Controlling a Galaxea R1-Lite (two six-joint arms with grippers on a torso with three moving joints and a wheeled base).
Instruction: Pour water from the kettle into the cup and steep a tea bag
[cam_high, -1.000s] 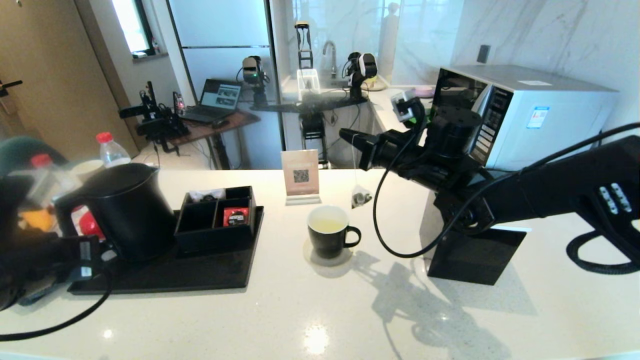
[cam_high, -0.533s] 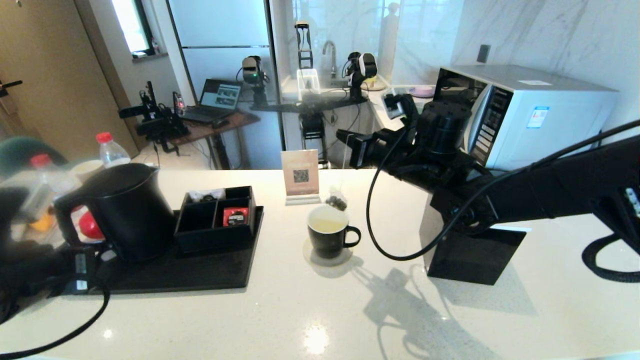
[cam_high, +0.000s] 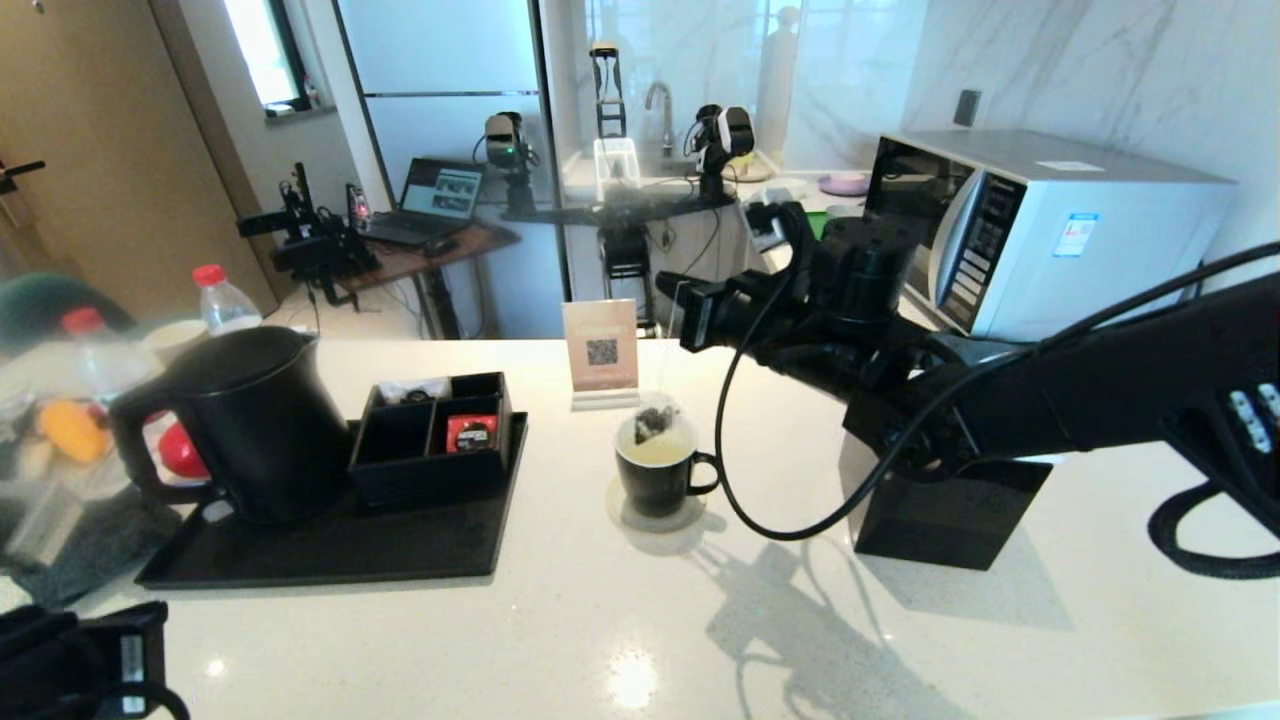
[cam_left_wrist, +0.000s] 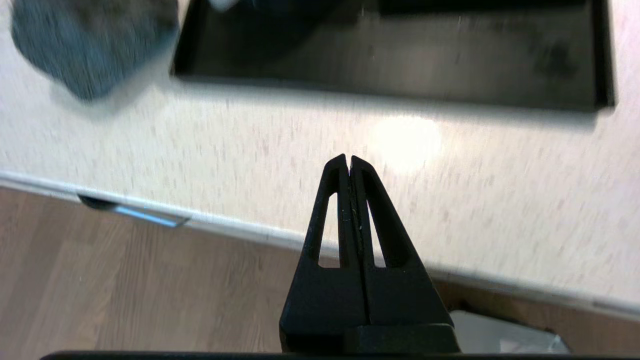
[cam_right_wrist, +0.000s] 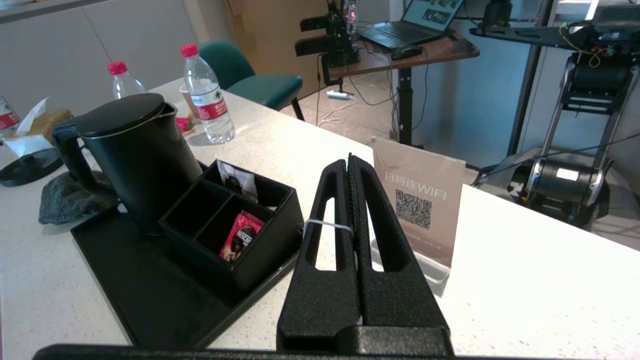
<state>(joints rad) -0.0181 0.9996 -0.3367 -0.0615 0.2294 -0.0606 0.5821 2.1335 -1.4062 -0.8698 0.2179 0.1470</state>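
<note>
1. The right gripper (cam_high: 668, 286) reaches in from the right, held above and just to the far side of the cup (cam_high: 657, 465). Its jaws are pressed together on the thin white string (cam_right_wrist: 327, 225), which crosses its fingers in the right wrist view.
2. The tea bag (cam_high: 652, 422) hangs from that string right over the mouth of the cup, at about rim level; whether it touches the liquid cannot be told.
3. The cup stands on a pale coaster (cam_high: 655, 510) in the middle of the white counter (cam_high: 620, 620), handle turned to the right, pale liquid inside.
4. The kettle (cam_high: 245, 420) stands upright, lid on, at the left end of a black tray (cam_high: 330, 550), well left of the cup.
5. Just right of the kettle on the same tray sits a black divided box (cam_high: 432, 432) with a red packet (cam_high: 470, 432) in one compartment.
6. A small sign with a square code (cam_high: 601, 352) stands just beyond the cup.
7. The left gripper (cam_left_wrist: 348, 161) is low at the near left edge of the counter, jaws closed on nothing.
8. A black block (cam_high: 945, 510) sits right of the cup under the right arm.
</note>
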